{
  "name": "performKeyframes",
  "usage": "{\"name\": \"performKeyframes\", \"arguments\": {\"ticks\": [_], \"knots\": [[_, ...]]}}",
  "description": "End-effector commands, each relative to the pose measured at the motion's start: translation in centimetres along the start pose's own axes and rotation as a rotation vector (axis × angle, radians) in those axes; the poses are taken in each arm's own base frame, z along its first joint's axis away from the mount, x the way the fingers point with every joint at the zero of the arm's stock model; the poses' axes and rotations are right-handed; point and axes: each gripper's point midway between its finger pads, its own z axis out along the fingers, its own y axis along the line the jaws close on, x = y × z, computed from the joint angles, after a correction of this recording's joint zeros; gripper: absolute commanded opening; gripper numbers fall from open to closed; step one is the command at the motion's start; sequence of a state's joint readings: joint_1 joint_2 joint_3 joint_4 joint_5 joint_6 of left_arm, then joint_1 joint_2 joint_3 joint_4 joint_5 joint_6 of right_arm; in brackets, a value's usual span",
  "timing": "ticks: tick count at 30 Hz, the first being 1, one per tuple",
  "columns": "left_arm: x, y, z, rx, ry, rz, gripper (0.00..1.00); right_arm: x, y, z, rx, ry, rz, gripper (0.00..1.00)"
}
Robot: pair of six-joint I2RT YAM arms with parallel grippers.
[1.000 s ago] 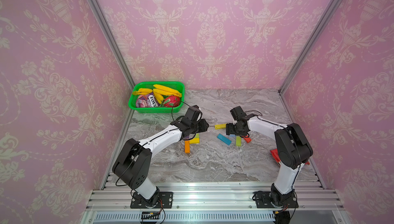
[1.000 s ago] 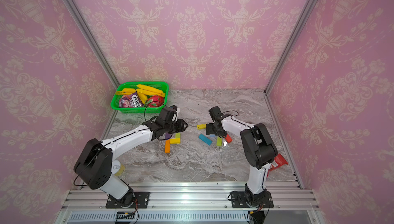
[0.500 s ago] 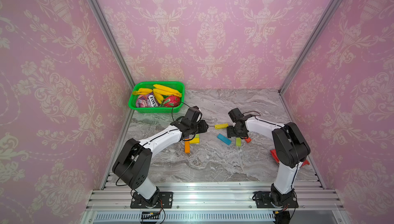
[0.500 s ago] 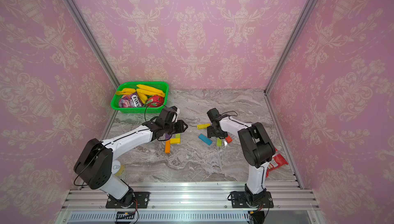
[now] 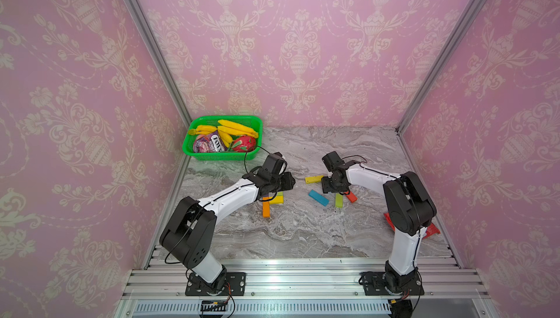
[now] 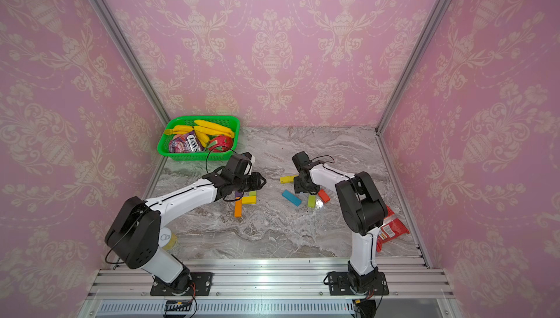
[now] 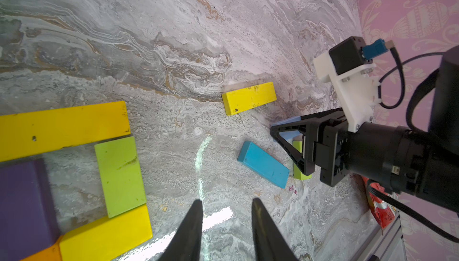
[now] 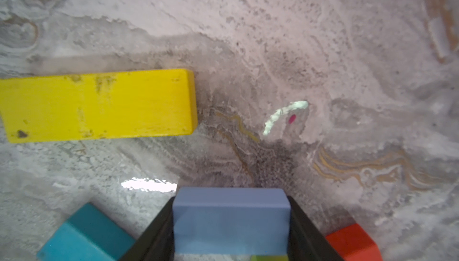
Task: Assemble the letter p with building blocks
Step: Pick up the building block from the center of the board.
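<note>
My right gripper (image 8: 231,201) is shut on a light blue block (image 8: 231,222), low over the marble, as the left wrist view also shows (image 7: 285,123). Round it lie loose building blocks: a yellow one (image 5: 314,179), a teal one (image 5: 318,197), a lime green one (image 5: 339,200) and a red one (image 5: 351,197). My left gripper (image 7: 224,222) is open and holds nothing. Beside it lies a joined group: a long yellow block (image 7: 62,129), a lime green block (image 7: 120,175), a purple block (image 7: 22,202), a second yellow block (image 7: 106,235) and an orange block (image 5: 266,209).
A green basket (image 5: 222,157) with bananas and a sweets packet stands at the back left. A red snack packet (image 6: 391,230) lies by the right arm's base. A small yellow and white thing (image 6: 168,239) sits behind the left arm. Pink walls close in three sides.
My right gripper has sunk a little and its jaws have closed onto the light blue block. The left arm has stayed where it was.
</note>
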State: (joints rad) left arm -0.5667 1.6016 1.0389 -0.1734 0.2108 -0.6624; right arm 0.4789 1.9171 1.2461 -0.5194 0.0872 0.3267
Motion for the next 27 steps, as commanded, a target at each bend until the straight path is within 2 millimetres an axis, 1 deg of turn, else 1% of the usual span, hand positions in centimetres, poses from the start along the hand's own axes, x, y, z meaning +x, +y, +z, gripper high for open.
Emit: {"name": "performKeyframes", "arguments": {"ticks": [1,4,5,8,10,11,13,14,17,18,20,22,23,27], "knots": [[1.3,1.5,0.6,-0.049,0.034,0.021,0.36,1.4,-0.2,0.5,0.015,0.047,-0.051,0.36],[1.3,1.8,0.7,-0.050,0.031,0.017,0.36,1.3,-0.3,-0.6,0.012,0.031,-0.103,0.33],[1.3,1.8,0.7,-0.046,0.030,0.018,0.36,1.1,-0.1,-1.1,-0.004,0.017,-0.127,0.28],[1.3,1.9,0.7,-0.042,0.028,0.016,0.36,-0.2,0.8,-3.7,-0.056,-0.057,-0.229,0.26],[1.3,2.0,0.6,-0.039,0.025,0.014,0.36,-0.9,1.1,-5.2,-0.067,-0.106,-0.310,0.26],[1.2,2.0,0.4,-0.035,0.018,0.012,0.36,-1.0,1.1,-5.7,-0.063,-0.120,-0.364,0.24],[1.1,2.2,0.1,-0.030,0.008,0.005,0.37,-0.4,1.1,-6.2,-0.049,-0.114,-0.482,0.22],[0.9,2.3,0.0,-0.027,0.000,0.002,0.37,0.0,1.0,-6.2,-0.037,-0.101,-0.544,0.20],[0.7,2.7,-0.5,-0.020,-0.021,-0.010,0.37,1.0,0.8,-6.0,-0.032,-0.068,-0.656,0.11],[0.7,2.9,-0.7,-0.019,-0.025,-0.014,0.37,1.1,0.9,-6.1,-0.033,-0.066,-0.679,0.11],[0.5,3.2,-0.9,-0.015,-0.035,-0.022,0.37,0.5,0.9,-6.5,-0.024,-0.096,-0.710,0.11],[0.5,3.5,-1.1,-0.009,-0.036,-0.032,0.37,1.1,1.9,-6.8,-0.084,-0.136,-0.821,0.11],[0.4,3.6,-1.3,-0.005,-0.040,-0.034,0.37,1.8,2.1,-6.7,-0.098,-0.147,-0.885,0.11],[0.4,4.2,-1.9,0.000,-0.053,-0.048,0.37,2.2,3.0,-7.5,-0.164,-0.239,-1.027,0.11]]}}
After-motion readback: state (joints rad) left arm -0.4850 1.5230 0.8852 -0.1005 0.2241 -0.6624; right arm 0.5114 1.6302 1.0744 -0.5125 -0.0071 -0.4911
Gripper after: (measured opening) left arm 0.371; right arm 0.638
